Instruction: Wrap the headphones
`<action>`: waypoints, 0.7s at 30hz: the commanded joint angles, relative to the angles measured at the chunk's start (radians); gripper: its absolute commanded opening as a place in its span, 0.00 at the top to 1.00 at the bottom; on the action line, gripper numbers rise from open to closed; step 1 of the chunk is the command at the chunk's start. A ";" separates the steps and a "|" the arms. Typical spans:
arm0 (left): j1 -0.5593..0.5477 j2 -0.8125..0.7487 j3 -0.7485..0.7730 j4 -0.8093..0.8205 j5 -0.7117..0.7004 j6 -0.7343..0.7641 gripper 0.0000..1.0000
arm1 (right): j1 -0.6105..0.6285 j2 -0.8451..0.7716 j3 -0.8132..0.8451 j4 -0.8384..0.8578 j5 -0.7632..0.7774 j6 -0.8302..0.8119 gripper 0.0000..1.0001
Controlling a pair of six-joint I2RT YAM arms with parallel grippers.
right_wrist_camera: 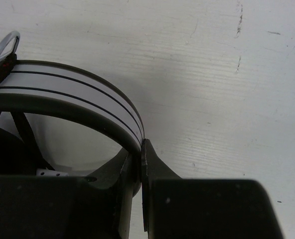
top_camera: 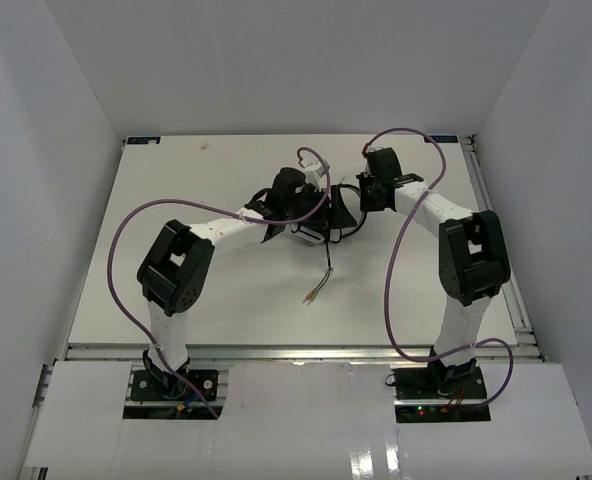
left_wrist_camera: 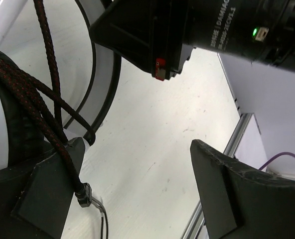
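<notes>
White table [top_camera: 166,190], one headphones [top_camera: 306,230], right pincer [right_wrist_camera: 141,162] gripping headband [right_wrist_camera: 87,107], left pincer [left_wrist_camera: 137,154] wide

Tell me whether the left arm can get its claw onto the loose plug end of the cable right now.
Probably yes. The left claw is open, gripping nothing, and the plug end lies alone on the table close by. The right claw, shut on the headband, stands clear of it.
</notes>
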State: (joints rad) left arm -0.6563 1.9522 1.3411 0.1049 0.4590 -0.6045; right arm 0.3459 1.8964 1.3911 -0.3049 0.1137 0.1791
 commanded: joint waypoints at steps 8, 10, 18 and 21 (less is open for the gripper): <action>-0.049 -0.085 -0.005 -0.294 0.002 0.060 0.02 | -0.064 0.032 0.124 0.025 -0.010 0.110 0.92; -0.058 -0.092 0.003 -0.325 -0.014 0.066 0.02 | -0.075 0.036 0.129 0.019 -0.029 0.119 0.92; -0.063 -0.171 -0.003 -0.375 -0.082 0.094 0.02 | -0.099 0.035 0.122 0.018 -0.084 0.129 0.92; -0.063 -0.216 -0.023 -0.385 -0.078 0.104 0.02 | -0.098 0.033 0.117 0.019 -0.098 0.116 0.82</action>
State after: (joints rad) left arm -0.7231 1.8734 1.3341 -0.2555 0.4009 -0.5300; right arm 0.2364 1.9404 1.4624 -0.3458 0.0894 0.2592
